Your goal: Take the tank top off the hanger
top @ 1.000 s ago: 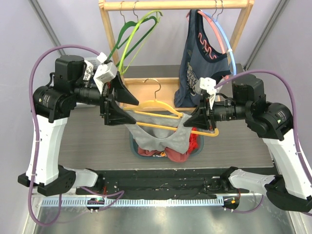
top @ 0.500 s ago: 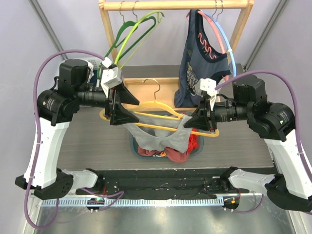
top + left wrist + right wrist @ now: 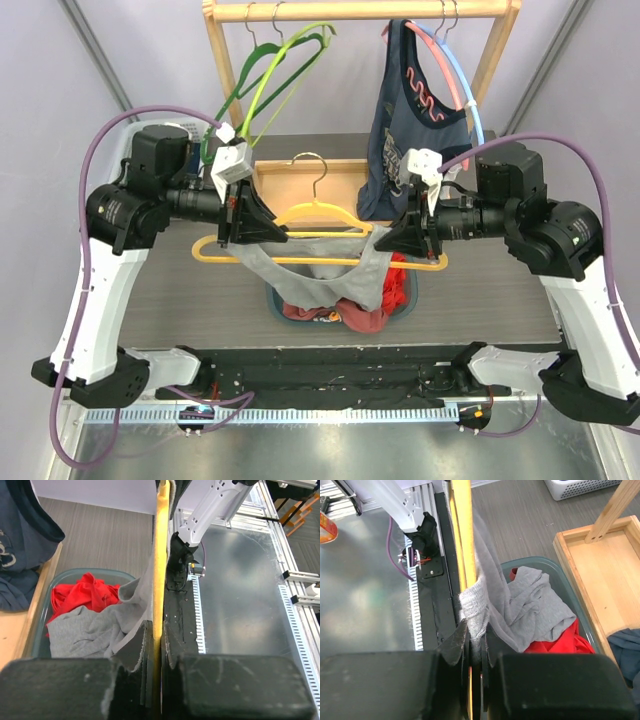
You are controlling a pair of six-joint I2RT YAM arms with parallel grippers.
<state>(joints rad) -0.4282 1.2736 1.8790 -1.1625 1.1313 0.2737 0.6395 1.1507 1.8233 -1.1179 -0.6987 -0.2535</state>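
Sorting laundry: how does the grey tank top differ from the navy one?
The grey tank top is plain; the navy tank top is printed. The grey one's yellow hanger is held by the left gripper and right gripper over the bin; the navy one's hangs from the wooden rack. Both are on hangers.

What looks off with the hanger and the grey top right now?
The yellow plastic hanger is off the wooden rail, held roughly level between the left tool and right tool. The right one pinches the strap of the grey tank top against the hanger bar, which may stop it sliding off.
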